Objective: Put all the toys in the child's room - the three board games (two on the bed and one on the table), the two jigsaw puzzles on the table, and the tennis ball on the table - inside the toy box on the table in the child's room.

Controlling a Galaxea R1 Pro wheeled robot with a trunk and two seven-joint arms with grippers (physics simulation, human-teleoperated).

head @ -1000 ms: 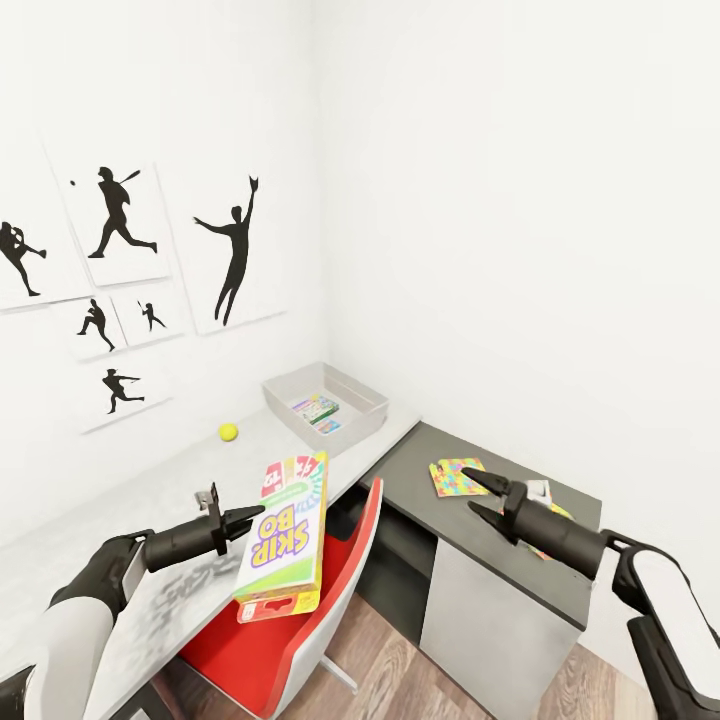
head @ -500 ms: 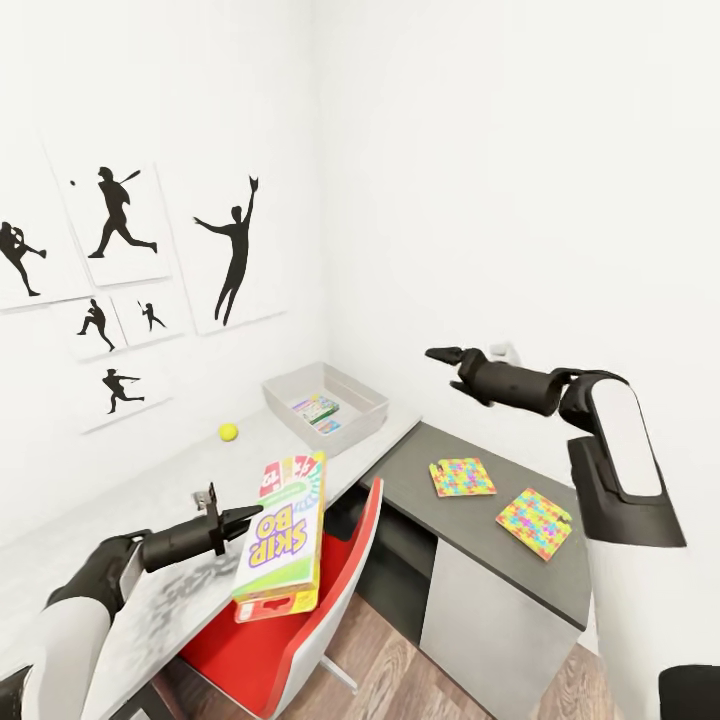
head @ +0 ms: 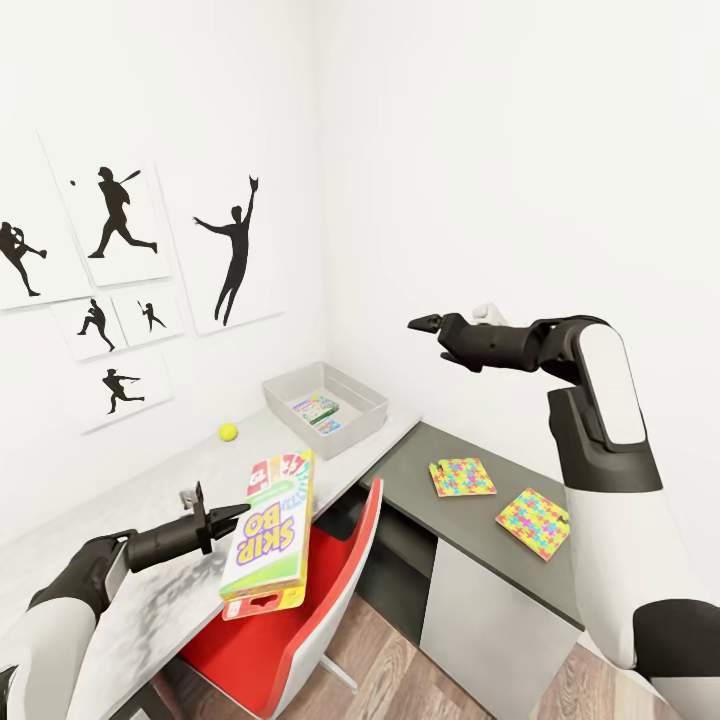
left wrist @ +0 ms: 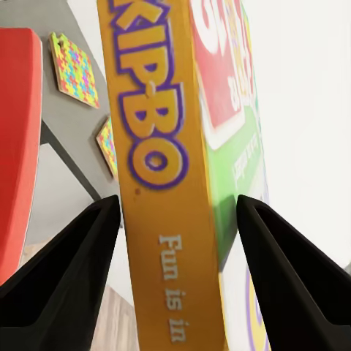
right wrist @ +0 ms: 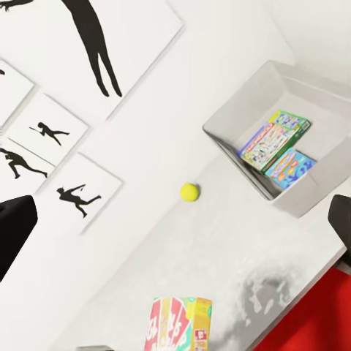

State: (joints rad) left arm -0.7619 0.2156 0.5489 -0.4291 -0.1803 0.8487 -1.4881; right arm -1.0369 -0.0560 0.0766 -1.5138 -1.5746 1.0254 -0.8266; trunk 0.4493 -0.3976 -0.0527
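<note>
- The left tool [head: 238,517] grips a card game box [head: 268,528] by its broad faces, one finger on each side as the left wrist view shows [left wrist: 175,219]. The box is held in the air over the near edge of the counter [head: 130,510], above the red chair [head: 300,620].
- The box's long axis runs roughly near to far, cover facing up and right.
- The tennis ball [head: 228,432] lies on the counter, beyond the held box and just left of the toy box [head: 290,388].
- The toy box sits at the far corner of the counter, up and right from the left tool. Two game boxes [right wrist: 274,146] already lie inside.
- That is the line the next move likely turns on: the left arm is the nearer one and must carry the box forward and right, over the rim.
- Two jigsaw puzzles [head: 462,477] [head: 534,522] lie flat on the lower dark cabinet top, near each other.
- The right tool [head: 425,324] hangs high above them, empty; its fingertips are wide apart.
</note>
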